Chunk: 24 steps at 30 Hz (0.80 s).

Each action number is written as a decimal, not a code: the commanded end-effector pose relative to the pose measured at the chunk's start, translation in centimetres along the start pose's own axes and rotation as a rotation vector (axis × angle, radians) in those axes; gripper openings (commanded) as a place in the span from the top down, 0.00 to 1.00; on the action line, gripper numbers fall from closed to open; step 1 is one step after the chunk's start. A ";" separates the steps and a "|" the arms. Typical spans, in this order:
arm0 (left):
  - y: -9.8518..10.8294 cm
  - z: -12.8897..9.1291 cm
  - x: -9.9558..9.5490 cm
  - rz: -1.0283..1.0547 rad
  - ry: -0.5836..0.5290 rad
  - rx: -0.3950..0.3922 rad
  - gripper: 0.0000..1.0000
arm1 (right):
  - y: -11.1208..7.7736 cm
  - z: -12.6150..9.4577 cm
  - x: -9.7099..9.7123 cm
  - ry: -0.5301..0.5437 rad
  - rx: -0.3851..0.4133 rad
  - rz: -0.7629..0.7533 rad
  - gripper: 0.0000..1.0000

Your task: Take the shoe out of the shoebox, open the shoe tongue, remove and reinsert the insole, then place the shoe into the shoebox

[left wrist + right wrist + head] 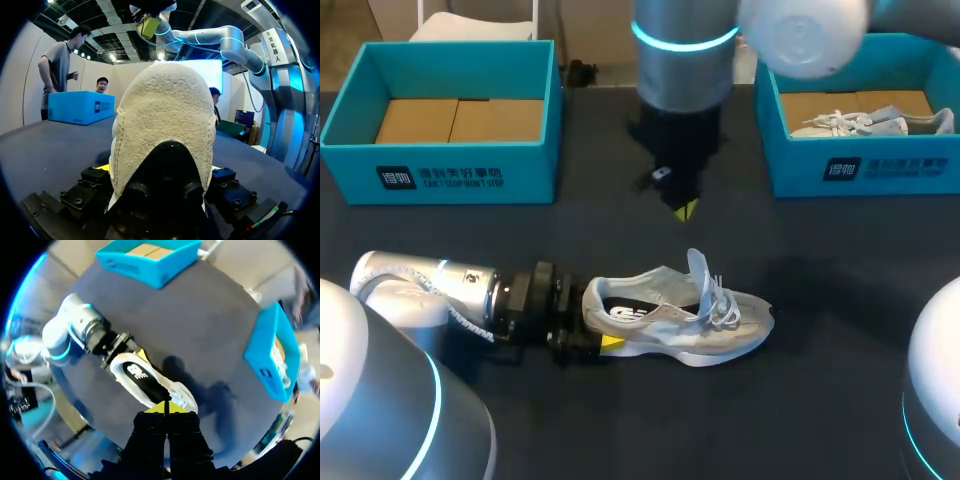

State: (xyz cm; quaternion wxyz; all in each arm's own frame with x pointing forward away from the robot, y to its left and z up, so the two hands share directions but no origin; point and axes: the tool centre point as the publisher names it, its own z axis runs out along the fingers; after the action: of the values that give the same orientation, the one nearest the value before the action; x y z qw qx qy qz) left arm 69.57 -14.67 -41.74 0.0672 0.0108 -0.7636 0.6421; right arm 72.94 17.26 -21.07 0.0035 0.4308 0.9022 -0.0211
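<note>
Lower middle of the frame: the light grey mesh running shoe (670, 320) sits on the table, heel clamped in the left gripper (603, 332). The right gripper (686, 209) hovers above, tips pinched together, empty. Light, floppy upper; the stiff heel looks the best hold.

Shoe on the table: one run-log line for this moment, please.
shoe: on table | tongue: raised | insole: in shoe | left gripper: shut on heel | right gripper: shut, above shoe
</note>
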 end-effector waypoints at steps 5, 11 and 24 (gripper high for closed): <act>0.0 0.0 0.1 -0.001 -0.003 0.000 1.00 | 0.8 0.2 0.3 0.020 0.049 -0.117 1.00; 0.0 0.0 0.1 -0.001 -0.003 0.000 1.00 | 0.2 0.5 1.6 -0.007 -0.031 -0.232 1.00; 0.0 0.0 0.1 -0.001 -0.003 0.000 1.00 | 0.9 3.1 5.3 0.020 -0.037 -0.603 1.00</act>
State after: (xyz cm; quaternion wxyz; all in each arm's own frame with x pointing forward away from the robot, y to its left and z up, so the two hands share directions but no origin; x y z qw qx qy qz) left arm 69.58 -14.66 -41.74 0.0671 0.0108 -0.7637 0.6420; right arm 69.46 21.25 -24.08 0.0085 0.1585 0.9872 0.0126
